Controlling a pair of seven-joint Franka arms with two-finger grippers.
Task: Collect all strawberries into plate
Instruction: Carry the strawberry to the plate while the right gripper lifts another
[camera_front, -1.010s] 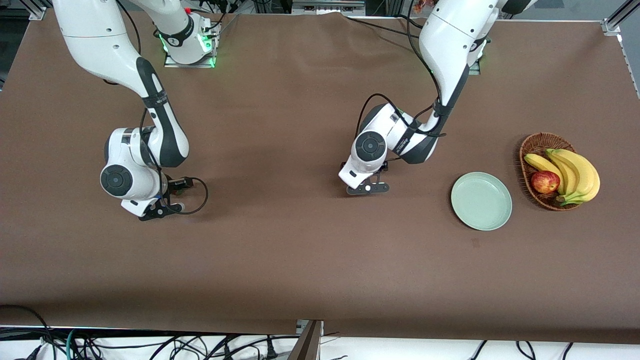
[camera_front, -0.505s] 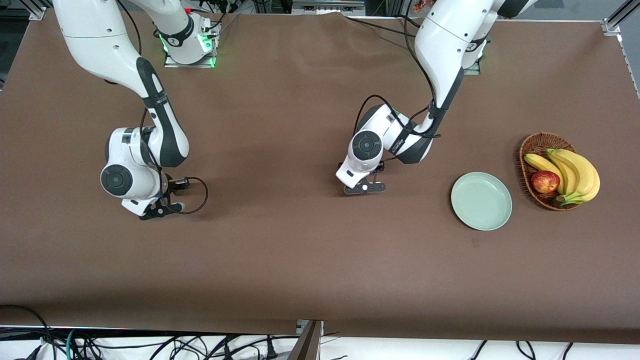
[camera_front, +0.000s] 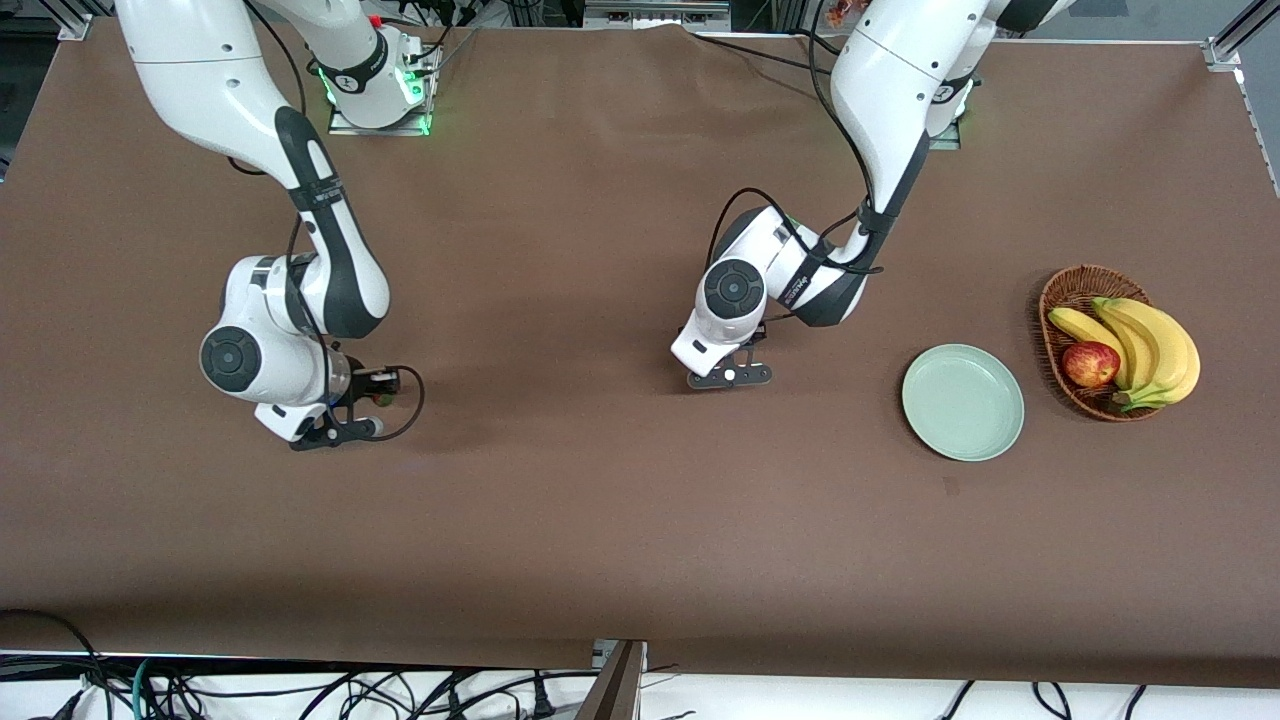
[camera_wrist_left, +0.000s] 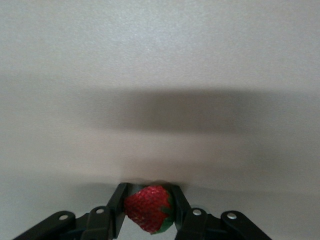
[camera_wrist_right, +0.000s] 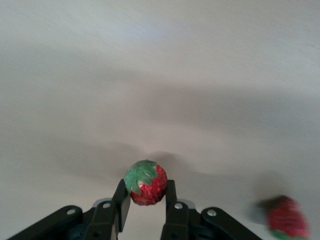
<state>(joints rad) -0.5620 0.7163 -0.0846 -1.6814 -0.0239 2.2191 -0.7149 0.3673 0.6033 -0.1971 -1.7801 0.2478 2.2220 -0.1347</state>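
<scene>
Left gripper (camera_wrist_left: 149, 220), low at mid-table, clamps one strawberry (camera_wrist_left: 148, 208); right gripper (camera_wrist_right: 145, 202), toward its end, pinches another strawberry (camera_wrist_right: 146, 183). A third strawberry (camera_wrist_right: 286, 221) lies nearby; the plate (camera_front: 962, 402) sits beside the basket (camera_front: 1070, 290).

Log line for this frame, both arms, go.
left gripper: shut on strawberry | right gripper: shut on second strawberry | third strawberry: on table | plate: no berries

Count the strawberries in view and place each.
3. One strawberry sits between the left gripper fingers, one in the right gripper, and a third lies on the table beside the right gripper. The plate holds none.
</scene>
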